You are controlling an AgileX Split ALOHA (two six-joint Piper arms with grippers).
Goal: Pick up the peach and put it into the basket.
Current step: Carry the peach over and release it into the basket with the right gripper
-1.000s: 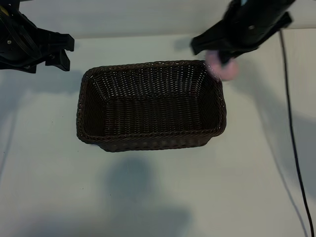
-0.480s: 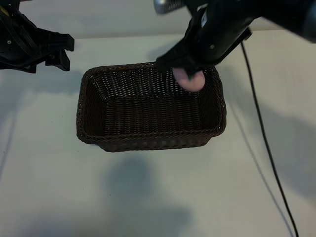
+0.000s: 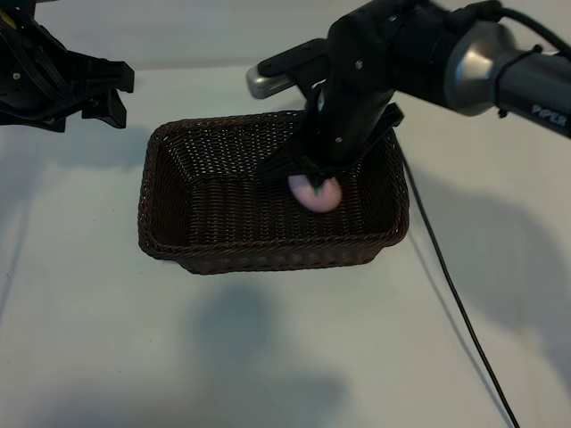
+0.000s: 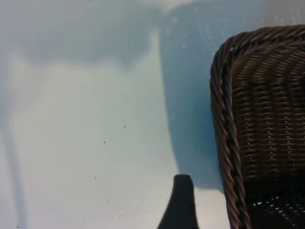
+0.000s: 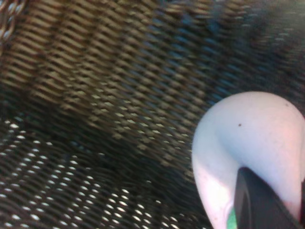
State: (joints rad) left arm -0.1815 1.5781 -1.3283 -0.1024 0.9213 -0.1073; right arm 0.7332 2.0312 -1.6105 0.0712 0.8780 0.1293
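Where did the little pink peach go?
In the exterior view the peach is held in the right gripper, inside the basket, over its right half near the right wall.

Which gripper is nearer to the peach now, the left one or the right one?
Right. The right gripper is shut on the peach inside the basket; the left gripper is parked beyond the basket's far-left corner.

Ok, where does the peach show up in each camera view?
Exterior: peach in the right gripper, inside the basket, right of middle.
Left wrist: not in it; only a basket corner.
Right wrist: peach at the lower right, gripped.
Shared landmark: the basket weave.
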